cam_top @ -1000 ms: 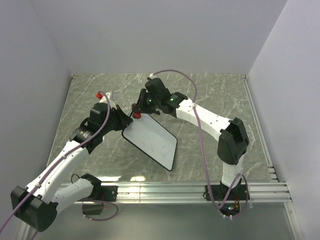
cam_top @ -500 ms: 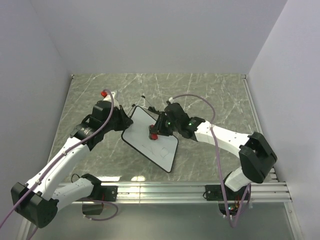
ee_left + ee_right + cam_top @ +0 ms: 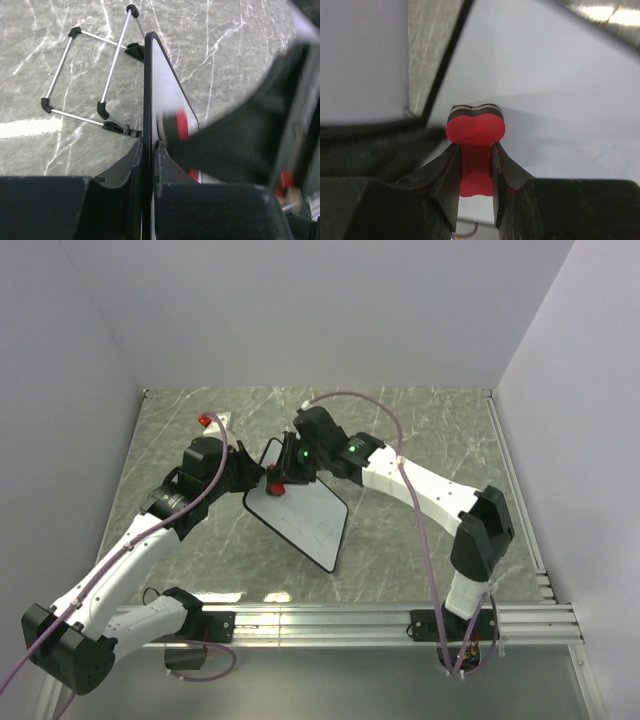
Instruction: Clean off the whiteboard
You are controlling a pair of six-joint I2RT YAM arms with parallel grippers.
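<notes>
Top external view: the whiteboard [image 3: 305, 510] is in the middle of the table [image 3: 430, 420], between the two arms, and it looks tipped up a bit. The left gripper [image 3: 249, 478] is on the board's far left edge. In the left wrist view its jaws are pinched together on the thin black frame, so the board is held fast. The thin stand legs [image 3: 85, 75] stick out from the back of the board.

The right gripper [image 3: 476, 152] is squeezed tight on the red eraser [image 3: 476, 127]. In the right wrist view the eraser's end is right up against the white face, near the far left end of the board. It looks like it is touching, but I can't tell how hard it pushes.

I think the step in hand is the wiping. Some faint marks [image 3: 322, 530] show on the near right part of the board, away from the eraser, so the job is not done.

Next, the right arm should slide the eraser across the face toward the near right end, over those marks. It should stay flat and press gently. The left arm needs to hold on tight, so the board does not slip or tip when it is pushed.
</notes>
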